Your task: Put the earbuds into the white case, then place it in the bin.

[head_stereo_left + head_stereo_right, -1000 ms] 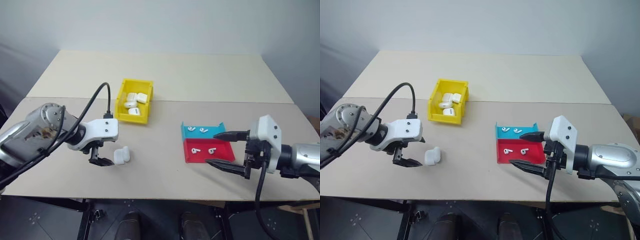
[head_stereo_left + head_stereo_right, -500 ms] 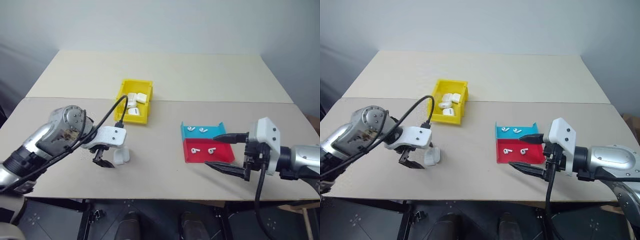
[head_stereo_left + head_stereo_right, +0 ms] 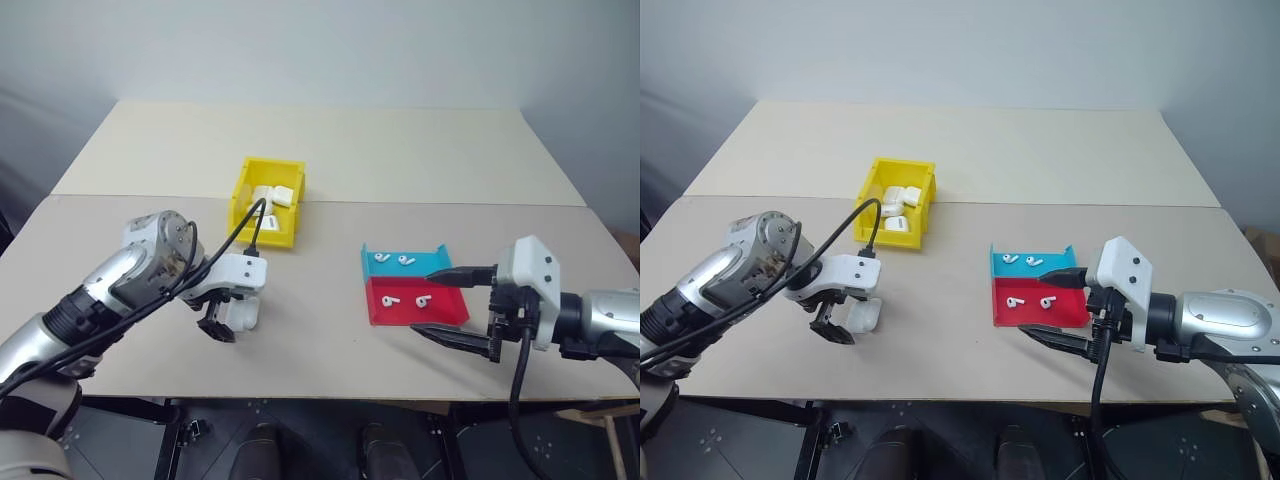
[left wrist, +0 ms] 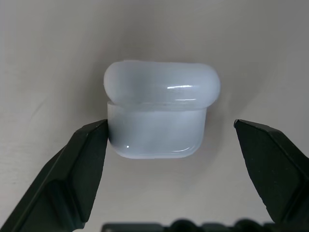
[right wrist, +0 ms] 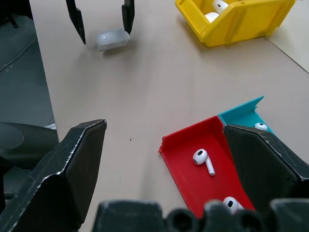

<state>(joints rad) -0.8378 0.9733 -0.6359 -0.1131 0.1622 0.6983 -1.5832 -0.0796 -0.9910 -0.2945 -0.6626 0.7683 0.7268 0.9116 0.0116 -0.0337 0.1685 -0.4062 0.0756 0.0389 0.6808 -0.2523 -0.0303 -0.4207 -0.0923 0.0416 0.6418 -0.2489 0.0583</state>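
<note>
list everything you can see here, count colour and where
white case: 1, glossy white, lid shut, lying on the table between the left gripper's open fingers
bin: 1, yellow, behind the case near the middle seam of the table; several more white cases inside, count unclear
red tray: 1, red, in front of the right gripper, beside the teal tray
teal tray: 1, teal, just behind the red tray
earbuds: 4, white, two in the red tray, two in the teal tray
table: 1, beige, with a seam across it
left gripper: black fingers, open, straddling the white case
right gripper: black fingers, open, hovering by the trays
</note>
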